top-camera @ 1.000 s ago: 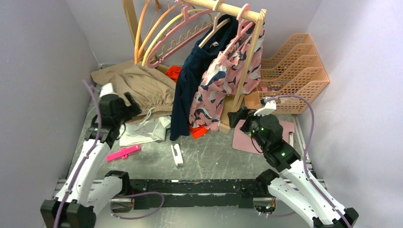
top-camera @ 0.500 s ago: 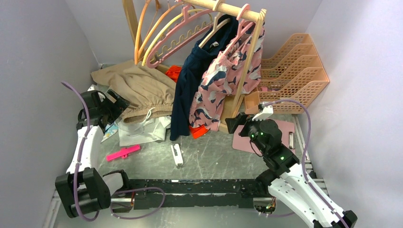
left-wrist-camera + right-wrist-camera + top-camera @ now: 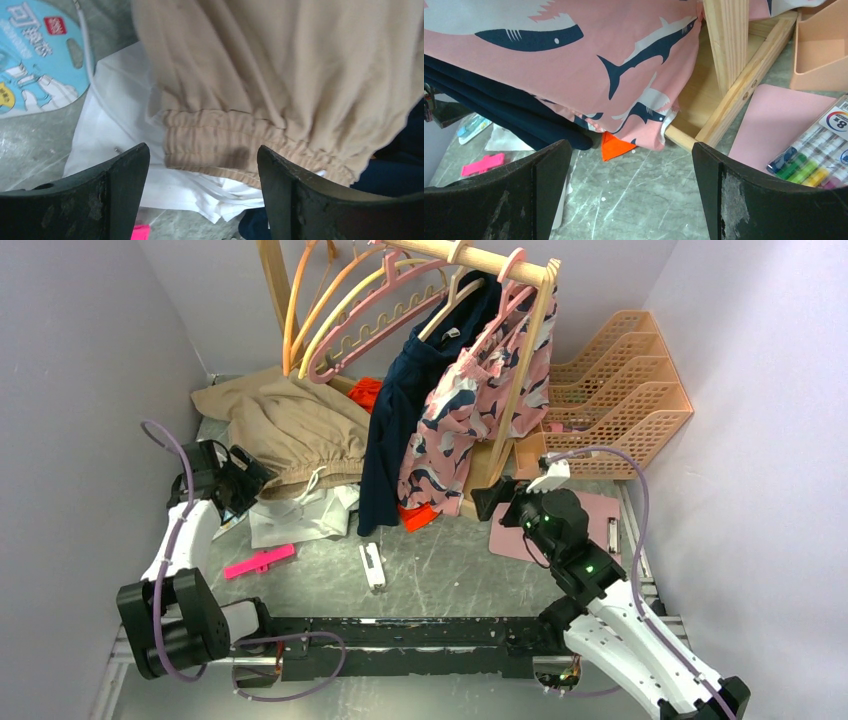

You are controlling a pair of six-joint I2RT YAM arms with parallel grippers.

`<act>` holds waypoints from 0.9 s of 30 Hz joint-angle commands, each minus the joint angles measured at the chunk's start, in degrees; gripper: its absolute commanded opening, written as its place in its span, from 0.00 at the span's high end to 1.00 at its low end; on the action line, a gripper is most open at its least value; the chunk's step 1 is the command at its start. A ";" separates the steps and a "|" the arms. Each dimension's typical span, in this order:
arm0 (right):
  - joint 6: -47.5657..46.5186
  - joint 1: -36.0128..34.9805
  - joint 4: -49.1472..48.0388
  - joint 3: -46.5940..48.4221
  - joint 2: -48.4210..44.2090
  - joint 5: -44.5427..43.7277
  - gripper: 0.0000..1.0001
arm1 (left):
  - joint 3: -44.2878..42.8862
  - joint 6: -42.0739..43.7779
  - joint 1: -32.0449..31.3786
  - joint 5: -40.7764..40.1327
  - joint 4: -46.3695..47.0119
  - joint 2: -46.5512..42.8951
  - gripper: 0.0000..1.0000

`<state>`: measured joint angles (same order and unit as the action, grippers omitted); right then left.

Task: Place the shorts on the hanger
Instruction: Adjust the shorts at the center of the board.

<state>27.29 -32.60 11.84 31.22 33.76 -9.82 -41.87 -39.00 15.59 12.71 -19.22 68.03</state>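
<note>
The shorts [image 3: 280,75] lie heaped at the far left of the tabletop [image 3: 440,570]. Their gathered waistband is just ahead of the left claw [image 3: 200,156], whose jaws stand wide apart with nothing in them. White cloth [image 3: 115,135] sits directly beneath that band, so too deep a bite would likely pinch both layers and lift the wrong piece. Further out, the navy garment [image 3: 400,420] hangs close and could snag. The hanger [image 3: 375,325] hangs on the rail overhead. The right claw [image 3: 629,150] is also wide and empty.
</note>
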 commanded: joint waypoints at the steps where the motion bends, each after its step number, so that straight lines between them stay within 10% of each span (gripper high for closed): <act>1: 0.14 0.34 -1.08 1.17 0.80 0.79 0.05 | 1.89 -1.51 1.42 -1.37 -0.71 1.20 0.19; 11: -1.36 0.34 0.82 4.83 1.73 1.12 0.05 | 0.44 0.35 1.74 1.98 0.34 -0.97 0.91; 27: -9.15 0.34 -6.89 13.38 5.53 31.27 0.09 | -22.66 5.36 -2.34 -1.83 -20.98 -28.76 0.93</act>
<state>21.10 -32.58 8.73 39.97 36.93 9.21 -55.88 -36.45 13.98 13.26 -32.27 41.30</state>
